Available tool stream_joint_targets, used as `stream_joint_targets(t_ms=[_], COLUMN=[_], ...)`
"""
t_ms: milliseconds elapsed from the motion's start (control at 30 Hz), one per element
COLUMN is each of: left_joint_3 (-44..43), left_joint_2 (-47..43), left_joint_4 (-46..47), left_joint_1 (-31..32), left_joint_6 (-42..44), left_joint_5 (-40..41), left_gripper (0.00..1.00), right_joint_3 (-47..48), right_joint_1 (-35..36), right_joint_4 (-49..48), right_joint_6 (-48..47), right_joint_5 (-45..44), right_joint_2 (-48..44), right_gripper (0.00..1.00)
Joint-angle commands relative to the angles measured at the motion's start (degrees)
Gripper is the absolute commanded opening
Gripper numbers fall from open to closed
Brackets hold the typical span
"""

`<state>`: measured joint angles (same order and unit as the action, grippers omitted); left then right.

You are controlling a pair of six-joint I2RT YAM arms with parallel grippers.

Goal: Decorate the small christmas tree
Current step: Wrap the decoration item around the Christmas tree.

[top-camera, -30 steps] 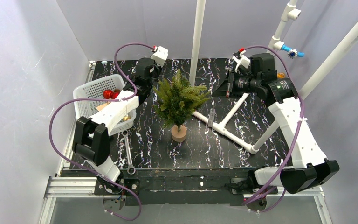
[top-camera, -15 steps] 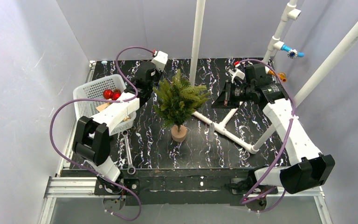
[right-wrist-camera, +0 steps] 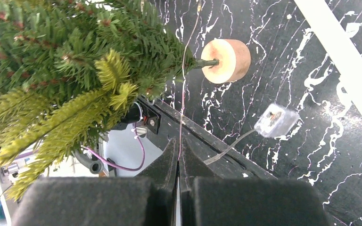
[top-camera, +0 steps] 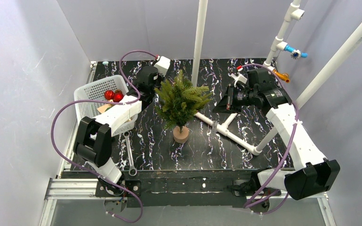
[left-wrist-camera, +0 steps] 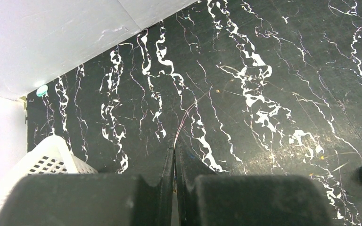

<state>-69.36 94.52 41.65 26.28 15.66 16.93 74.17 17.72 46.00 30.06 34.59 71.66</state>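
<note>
The small christmas tree [top-camera: 181, 98] stands upright on its round wooden base [top-camera: 181, 135] mid-table; the right wrist view shows its branches [right-wrist-camera: 66, 56] and base [right-wrist-camera: 226, 60] close ahead. My left gripper [top-camera: 156, 87] sits just left of the tree's top, shut on a thin wire [left-wrist-camera: 181, 123] that runs out from its tips [left-wrist-camera: 175, 143] over the table. To the tree's right, my right gripper [top-camera: 216, 107] is also shut on a thin wire [right-wrist-camera: 180, 132], which leads past the branches from its tips [right-wrist-camera: 178, 140]. A small clear box [right-wrist-camera: 275, 120] hangs above the table on a lead.
A white basket [top-camera: 88, 92] at the left holds red baubles [top-camera: 113, 95]. A wrench [top-camera: 129, 150] lies near the front left. A white pipe frame [top-camera: 235, 135] crosses the table right of the tree, and a white pole [top-camera: 199, 42] rises behind it.
My right gripper has moved left and nearer, closing on the tree. The left gripper has shifted slightly toward the front. The clear box has swung toward the front.
</note>
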Motion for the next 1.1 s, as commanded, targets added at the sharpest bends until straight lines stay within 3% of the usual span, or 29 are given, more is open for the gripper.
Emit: stream_joint_targets(t_ms=[0,367,1067], left_joint_3=[0.5,2.3,4.4], left_joint_2=[-0.8,-1.6,-3.3], left_joint_4=[1.5,1.9,4.7], left_joint_1=[0.4,0.3,-0.3], left_joint_6=[0.3,0.4,9.0], left_joint_5=[2.1,4.0,8.4], left_gripper=[0.00,0.00,0.00], right_joint_3=[1.2,3.6,0.1], right_joint_1=[0.9,7.6,10.1], right_joint_4=[-2.2,-1.0,-7.2], right_joint_6=[0.9,0.9,4.8], right_joint_5=[2.1,-0.2,1.0], right_joint_2=[-3.0,-2.5,-3.7], right_gripper=[0.01,0.01,0.01])
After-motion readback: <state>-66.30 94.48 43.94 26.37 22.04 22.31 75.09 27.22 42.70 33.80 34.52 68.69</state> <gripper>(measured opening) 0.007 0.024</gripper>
